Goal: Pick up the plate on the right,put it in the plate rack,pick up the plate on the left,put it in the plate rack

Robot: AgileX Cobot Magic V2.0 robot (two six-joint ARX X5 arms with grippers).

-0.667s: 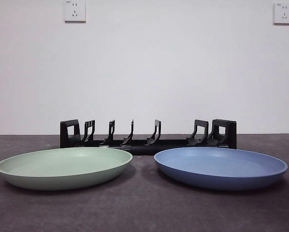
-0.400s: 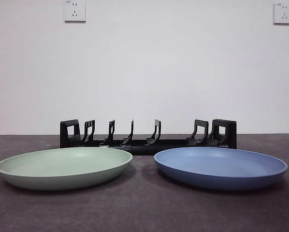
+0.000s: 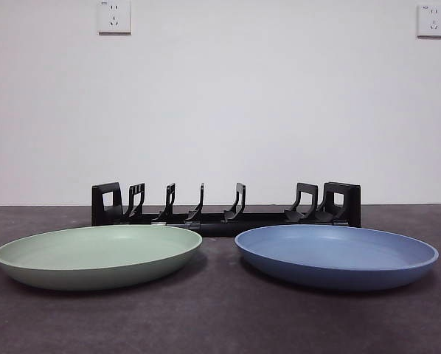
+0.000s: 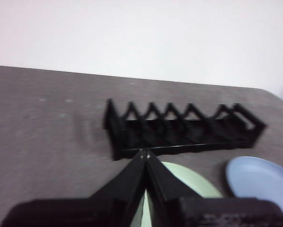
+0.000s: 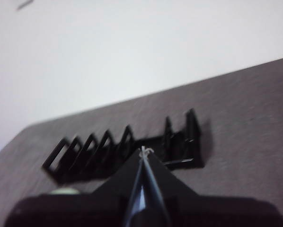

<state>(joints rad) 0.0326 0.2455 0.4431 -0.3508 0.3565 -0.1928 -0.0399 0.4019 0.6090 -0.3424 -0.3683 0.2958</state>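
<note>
A plain white wall (image 3: 265,103) fills the background, evenly lit, with two white power sockets high up: one at the left (image 3: 114,16), one at the far right (image 3: 433,20). Below it runs a dark grey-brown matte tabletop (image 3: 220,317)

Even, soft light fills the front view, which is sharp; the green plate (image 3: 97,255) and blue plate (image 3: 337,255) cast faint shadows on the dark table (image 3: 220,324). Both wrist views are blurred, the plate rack (image 4: 181,131) smeared in each. The white wall (image 3: 228,103) is bright, without glare, slightly dimmer toward the corners.
</note>
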